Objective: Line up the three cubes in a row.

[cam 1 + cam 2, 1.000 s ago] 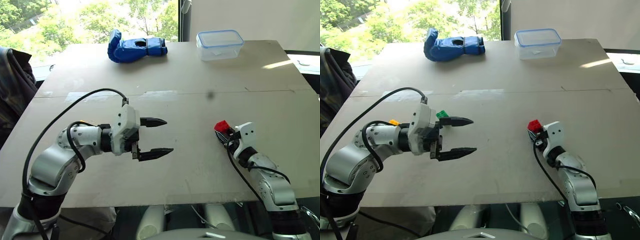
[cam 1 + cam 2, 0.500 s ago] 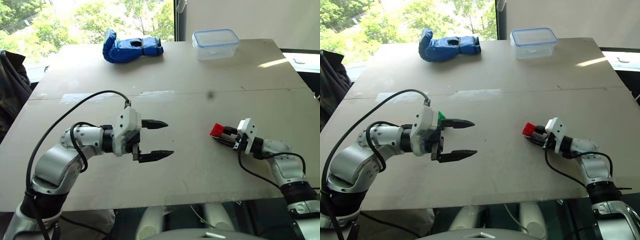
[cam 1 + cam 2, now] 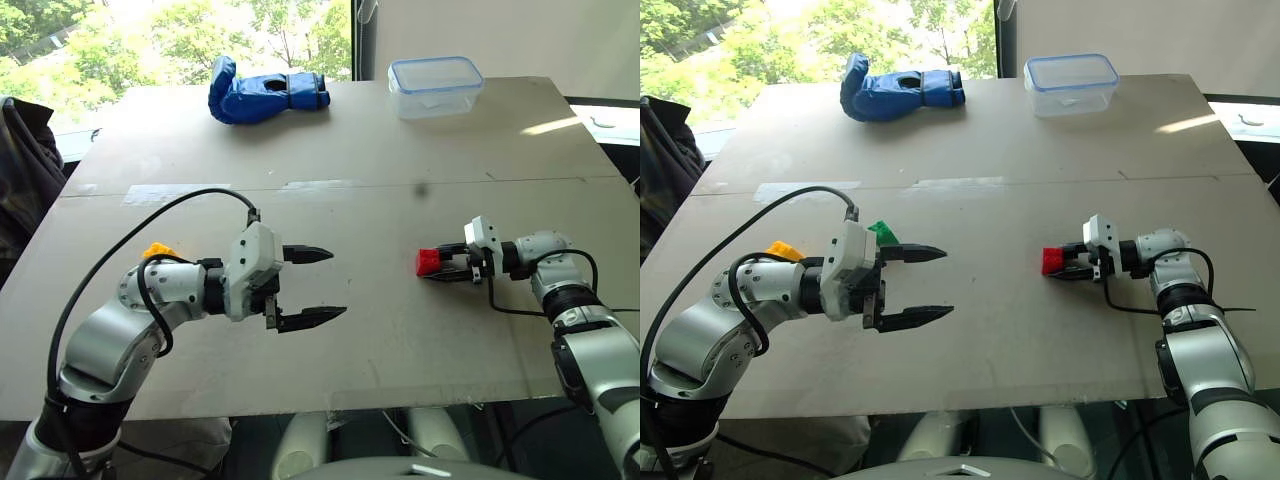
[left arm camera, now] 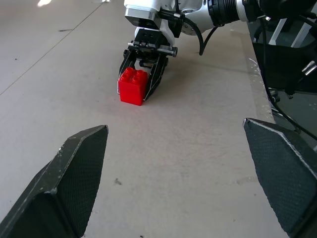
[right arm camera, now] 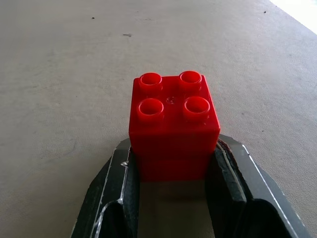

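Squeezing the red cube [image 5: 173,124] by its flat sides with the right gripper [image 3: 447,268]; probably light, hard, a bit slippery. Keeping the left gripper [image 3: 310,285] wide open, holding nothing.

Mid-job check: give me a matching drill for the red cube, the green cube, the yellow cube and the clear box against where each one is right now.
Things:
1. red cube
2. green cube
3. yellow cube
4. clear box

Places:
A. at the table's far edge, to the right of the blue glove
B. clamped in the right hand, resting on the table
C. just behind the left hand
D. on the table beside the left forearm

Pairs: 1-B, 2-C, 3-D, 4-A
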Controlling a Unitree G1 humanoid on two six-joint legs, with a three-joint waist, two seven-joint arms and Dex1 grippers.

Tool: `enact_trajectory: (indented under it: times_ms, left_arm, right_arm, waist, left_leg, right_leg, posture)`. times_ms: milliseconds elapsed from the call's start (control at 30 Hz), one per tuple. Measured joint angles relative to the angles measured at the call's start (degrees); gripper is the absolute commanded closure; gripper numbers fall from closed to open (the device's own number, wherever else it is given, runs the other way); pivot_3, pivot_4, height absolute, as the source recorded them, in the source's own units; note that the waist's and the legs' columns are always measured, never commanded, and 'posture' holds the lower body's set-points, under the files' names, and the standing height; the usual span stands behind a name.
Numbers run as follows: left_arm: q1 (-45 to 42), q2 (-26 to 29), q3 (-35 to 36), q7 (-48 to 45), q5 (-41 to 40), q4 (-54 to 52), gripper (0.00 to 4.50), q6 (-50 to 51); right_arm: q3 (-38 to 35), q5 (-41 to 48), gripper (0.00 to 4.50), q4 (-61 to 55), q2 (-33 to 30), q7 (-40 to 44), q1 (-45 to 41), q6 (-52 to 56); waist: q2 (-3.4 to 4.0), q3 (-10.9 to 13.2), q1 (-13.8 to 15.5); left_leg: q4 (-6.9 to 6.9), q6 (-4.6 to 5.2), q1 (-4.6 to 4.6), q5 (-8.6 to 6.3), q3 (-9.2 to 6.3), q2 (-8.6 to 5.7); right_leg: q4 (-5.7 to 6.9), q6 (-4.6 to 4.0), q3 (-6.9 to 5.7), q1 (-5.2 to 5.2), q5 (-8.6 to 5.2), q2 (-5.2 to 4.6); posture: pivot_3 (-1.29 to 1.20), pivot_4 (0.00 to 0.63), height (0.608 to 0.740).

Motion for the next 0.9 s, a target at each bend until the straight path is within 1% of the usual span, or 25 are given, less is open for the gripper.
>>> enact_trajectory:
  times_ms: [100,133,200,233,267,300,567,767,833,900]
  left_arm:
    - [0.16,-0.01,-0.01,0.16,0.0,0.0,0.0,0.0]
    - [0.14,-0.02,-0.03,0.16,0.01,0.01,0.0,0.0]
    - [0.1,-0.04,-0.05,0.12,0.02,0.05,0.0,0.0]
    - [-0.02,-0.05,-0.07,0.08,0.02,0.13,0.0,-0.01]
    - [-0.08,-0.05,-0.06,0.06,0.02,0.15,0.0,-0.01]
    - [-0.17,-0.07,-0.09,0.04,0.02,0.16,0.0,-0.01]
    - [-0.24,-0.44,-0.39,-0.02,0.03,0.16,0.0,-0.03]
    - [-0.02,-0.87,-0.41,-0.1,0.07,0.18,0.0,-0.54]
    - [1.92,-1.98,0.14,0.98,0.04,0.12,0.0,-0.88]
    - [4.18,-4.21,1.66,3.55,0.05,-0.07,0.0,-1.39]
  right_arm:
    - [0.77,-0.07,3.22,0.38,-0.17,0.03,-0.63,-0.14]
    - [1.07,-0.17,2.15,0.65,-0.22,0.08,-0.94,-0.11]
    - [1.29,-0.39,1.37,0.98,-0.37,0.32,-1.22,-0.2]
    - [1.2,-0.51,0.75,1.36,-0.33,0.43,-1.26,-0.78]
    - [1.09,-0.59,0.52,1.45,-0.31,0.44,-1.26,-1.02]
    - [0.65,-0.86,0.08,1.69,-0.23,0.41,-1.26,-1.45]
    - [-2.53,-2.98,0.08,3.06,-0.34,0.0,-1.27,-3.29]
    - [-4.17,-3.59,0.08,3.47,-1.79,0.12,-1.24,-3.67]
    - [-3.84,-0.95,0.08,0.14,-2.66,0.3,0.21,-1.96]
    - [-3.81,3.47,0.08,-6.28,-3.74,0.36,3.22,0.98]
  waist:
    - [0.0,0.0,0.0]
    - [0.0,0.0,-0.01]
    - [0.0,0.0,-0.01]
    - [-0.01,0.0,-0.06]
    - [-0.01,0.0,-0.07]
    - [-0.01,0.0,-0.08]
    - [0.0,0.0,-0.06]
    - [0.0,0.0,-0.09]
    - [0.02,0.01,-0.2]
    - [0.02,0.01,-0.13]
  left_leg:
    - [0.0,-0.02,0.01,0.01,-0.02,0.0]
    - [0.0,-0.02,0.01,0.01,-0.02,0.0]
    - [0.0,-0.02,0.01,0.01,-0.02,0.0]
    - [0.01,-0.02,0.01,0.01,-0.01,-0.01]
    - [0.02,-0.02,0.01,0.01,-0.01,-0.01]
    - [0.02,-0.02,0.03,0.01,-0.01,-0.02]
    - [0.03,-0.02,0.03,0.01,-0.01,-0.03]
    - [0.02,-0.02,0.02,0.01,-0.01,-0.03]
    - [0.01,-0.02,0.02,0.01,0.01,0.0]
    - [0.0,-0.02,-0.03,0.01,-0.02,0.04]
  right_leg:
    - [0.04,0.0,-0.01,0.0,0.0,0.01]
    - [0.03,0.0,-0.01,0.0,0.0,0.01]
    - [0.03,0.0,-0.01,0.0,0.0,0.01]
    - [0.03,0.0,0.0,0.01,0.0,0.01]
    - [0.04,0.0,0.0,0.01,0.01,0.0]
    - [0.06,0.0,0.0,0.01,0.01,0.0]
    - [0.07,0.0,0.01,0.01,0.01,0.0]
    - [0.06,-0.01,0.01,0.01,0.01,-0.01]
    - [0.05,-0.01,0.04,-0.01,0.0,-0.03]
    - [0.0,-0.01,0.02,-0.03,0.0,-0.19]
  posture:
    - [0.0,0.15,0.74]
    - [0.0,0.15,0.74]
    - [0.0,0.15,0.74]
    - [0.0,0.15,0.74]
    - [0.0,0.15,0.74]
    - [0.0,0.15,0.74]
    - [0.0,0.15,0.74]
    - [0.0,0.15,0.74]
    - [0.0,0.15,0.74]
    - [0.0,0.15,0.74]
